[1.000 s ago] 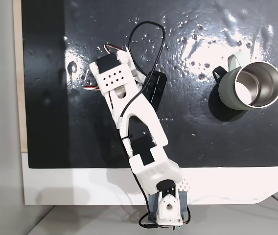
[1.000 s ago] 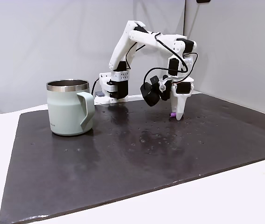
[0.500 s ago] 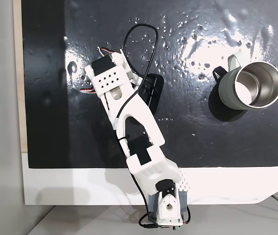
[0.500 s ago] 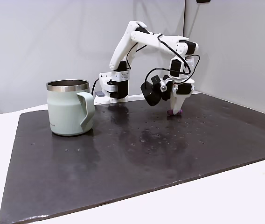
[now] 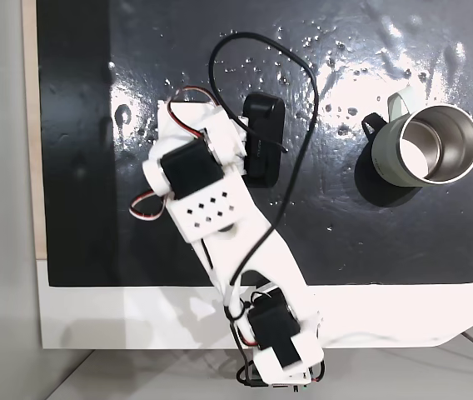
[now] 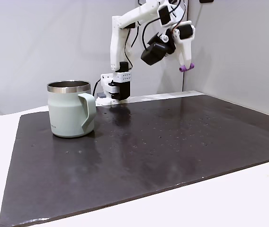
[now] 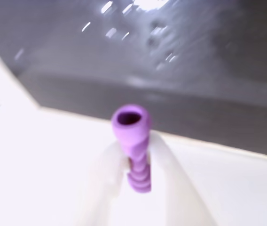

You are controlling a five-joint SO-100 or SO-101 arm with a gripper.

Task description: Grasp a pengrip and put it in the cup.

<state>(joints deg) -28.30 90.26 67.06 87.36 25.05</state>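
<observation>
The pengrip (image 7: 132, 136), a small light-purple ribbed tube, stands pinched between my two white fingers (image 7: 176, 183) in the wrist view, its open end towards the camera. In a fixed view from the side, my gripper (image 6: 186, 65) hangs high above the far right part of the mat, shut on the pengrip (image 6: 187, 68), which pokes out at the fingertips. The sage-green cup (image 6: 71, 109) with its steel rim stands upright at the left, well away from the gripper. From above, the cup (image 5: 426, 143) sits at the right, handle pointing left, and my arm hides the fingertips.
A glossy black mat (image 5: 345, 233) covers most of the white table (image 5: 120, 317). The arm's base (image 6: 116, 87) stands at the mat's far edge. A black camera module (image 6: 153, 49) hangs beside the gripper. A grey wall (image 6: 238, 52) rises at the right.
The arm has risen from just above the mat to well above cup height, carrying the pengrip up with it. The cup has not moved.
</observation>
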